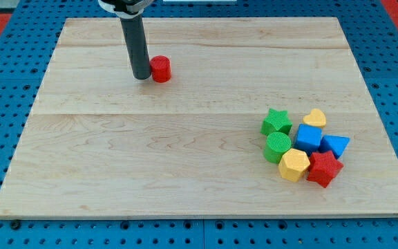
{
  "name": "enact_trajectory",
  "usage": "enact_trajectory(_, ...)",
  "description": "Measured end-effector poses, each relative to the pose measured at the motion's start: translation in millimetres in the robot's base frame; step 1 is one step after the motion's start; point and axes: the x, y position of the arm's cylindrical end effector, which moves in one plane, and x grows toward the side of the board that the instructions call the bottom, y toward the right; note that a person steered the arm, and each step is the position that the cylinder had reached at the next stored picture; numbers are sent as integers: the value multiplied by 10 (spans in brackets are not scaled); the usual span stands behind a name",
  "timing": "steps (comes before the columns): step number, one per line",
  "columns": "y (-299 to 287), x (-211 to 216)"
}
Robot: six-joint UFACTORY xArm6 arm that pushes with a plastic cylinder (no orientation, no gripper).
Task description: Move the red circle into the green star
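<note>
Lowest, red star [324, 168] fronts the lower-right cluster with green star [276, 121]; upper left, my tip [142, 76] touches red circle [160, 69], bare wooden board [150, 152] between.

My tip [142, 77] sits at the bottom of the dark rod (which stands upright), entering from the view's top.

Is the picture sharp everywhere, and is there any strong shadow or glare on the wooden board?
Camera view: sharp throughout, the red circle and green star have crisp edges; light is even and soft, with only faint shadows under the blocks and beside my tip, which sits at the circle's left; no glare on the wooden board.
</note>
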Motion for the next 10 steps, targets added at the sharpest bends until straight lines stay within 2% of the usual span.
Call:
enact_trajectory(2, 0, -21)
enact_trajectory(3, -246, -174)
enact_trajectory(4, -185, -384)
enact_trajectory(5, 657, 94)
enact_trajectory(6, 1166, 832)
enact_trajectory(7, 1360, 949)
enact_trajectory(8, 1292, 289)
enact_trajectory(9, 1830, 459)
enact_trajectory(10, 2001, 898)
